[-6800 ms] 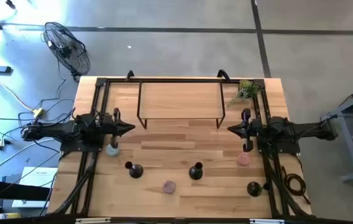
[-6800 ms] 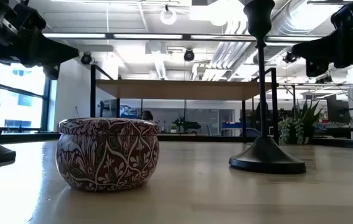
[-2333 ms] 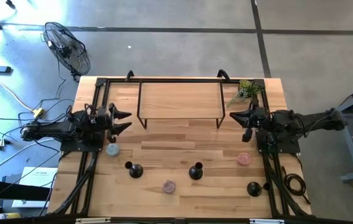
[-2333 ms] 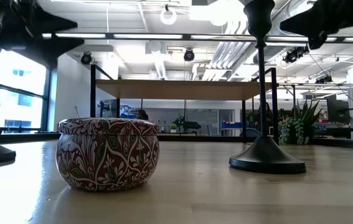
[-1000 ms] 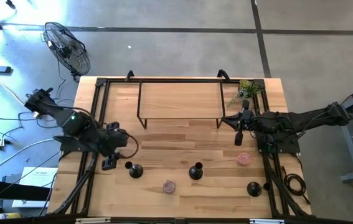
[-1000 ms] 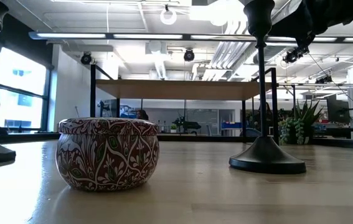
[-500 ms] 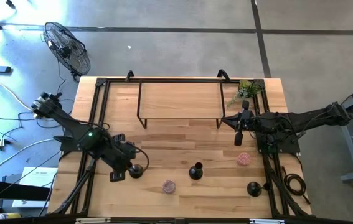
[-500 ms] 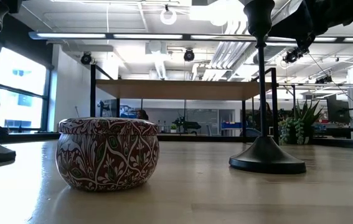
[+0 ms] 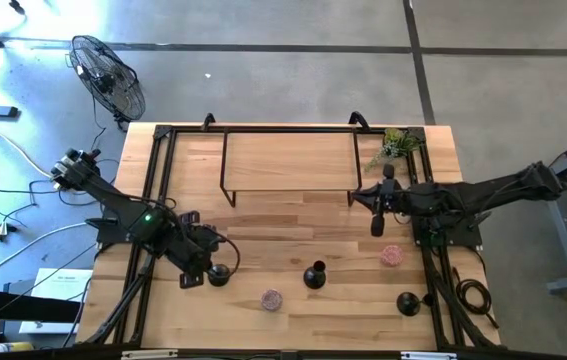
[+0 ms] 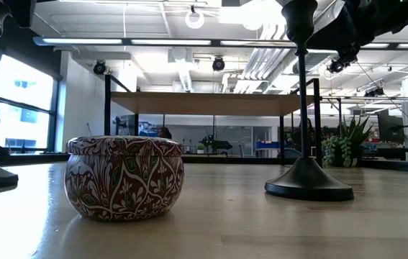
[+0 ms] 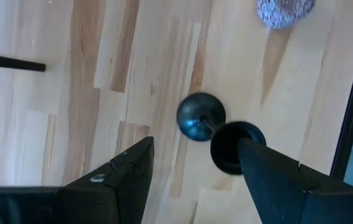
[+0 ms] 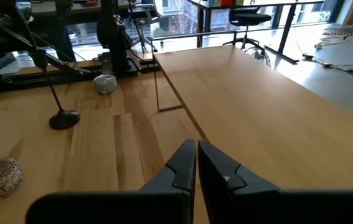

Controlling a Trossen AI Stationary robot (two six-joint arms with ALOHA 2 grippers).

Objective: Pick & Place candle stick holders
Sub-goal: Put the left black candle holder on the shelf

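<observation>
- Left gripper [image 9: 206, 270] hangs over the front-left part of the table [image 9: 293, 215], its fingers [image 11: 129, 171] spread wide on either side of the left candle stick holder [image 9: 220, 274]; nothing is held, and the left wrist view looks straight down on that holder's cup and domed base [image 11: 226, 146] between the two fingers.
- Right gripper [image 9: 377, 222] sits above the right-middle of the table, near the front right leg of the raised shelf [image 9: 288, 160], with its two fingers [image 12: 182, 165] pressed together and nothing between them.
- Middle candle stick holder [image 9: 314, 275] stands upright in the front centre, well apart from both grippers; in the low view its base and stem rise at the right [image 10: 308, 180].
- Right candle stick holder [image 9: 409, 303] stands near the front right corner, beside the arm's frame.
- Patterned tin [image 9: 271, 299], round and lidded, rests at the front between the left and middle holders; the low view shows its red, white and green leaf pattern close up [image 10: 125, 177], lid shut, so its contents cannot be seen.
- Pink round container [image 9: 392, 256] lies on the right side, just in front of the right gripper; whether anything is inside it cannot be told.
- Grey-blue round container [image 11: 283, 9] sits near the left holder; the right wrist view catches it far across the table [image 12: 104, 83].
- Small green plant [image 9: 396, 145] stands at the back right corner.
</observation>
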